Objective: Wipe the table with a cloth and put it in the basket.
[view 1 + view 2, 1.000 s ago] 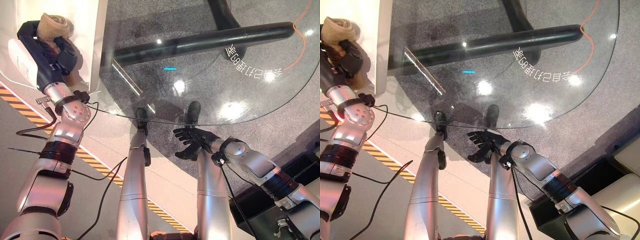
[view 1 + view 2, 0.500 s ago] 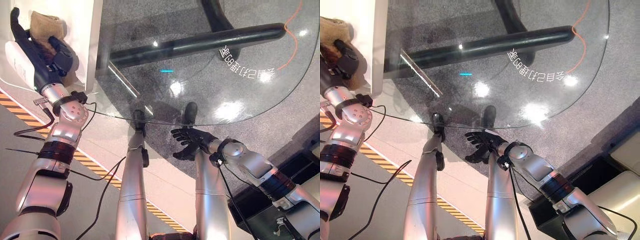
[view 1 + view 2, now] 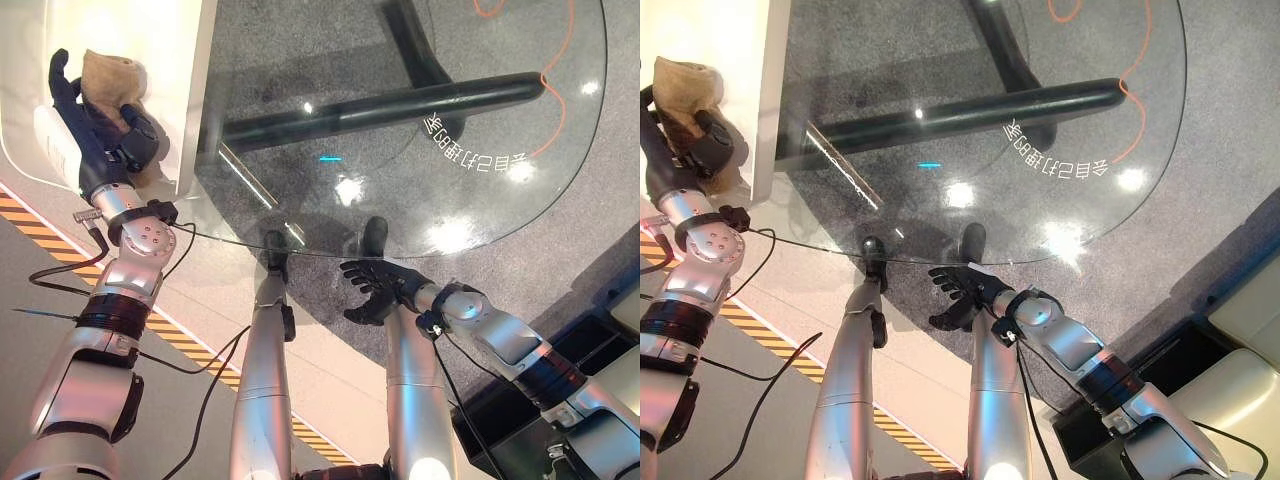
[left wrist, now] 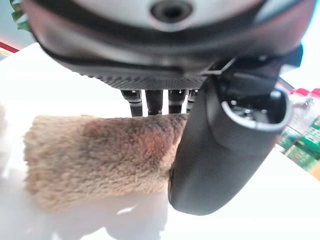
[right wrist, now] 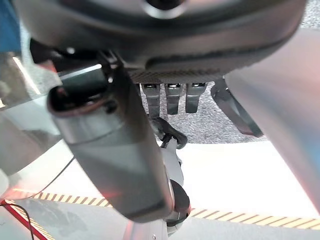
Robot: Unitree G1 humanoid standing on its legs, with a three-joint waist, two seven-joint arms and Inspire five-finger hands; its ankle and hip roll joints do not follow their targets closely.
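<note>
A tan fuzzy cloth (image 3: 110,78) lies by my open left hand (image 3: 95,150) at the far left, in the white basket (image 3: 192,90) beside the glass table (image 3: 470,140). In the left wrist view the cloth (image 4: 100,155) lies beside the straightened fingers, and the thumb (image 4: 225,150) stands open at its end. The white floor of the basket lies just beneath. My right hand (image 3: 378,288) hangs open just off the table's near edge, fingers down and spread, with nothing in it.
The round glass table has a black tubular base (image 3: 380,105) showing through the top. An orange line (image 3: 545,70) curls across the glass top. Yellow-black hazard tape (image 3: 190,345) crosses the floor at lower left. A dark box (image 3: 500,410) sits at lower right.
The left hand's fingers, curled over the cloth a second ago, have straightened, letting go of the cloth in the basket. The camera has shifted a little. The right hand has hardly moved.
</note>
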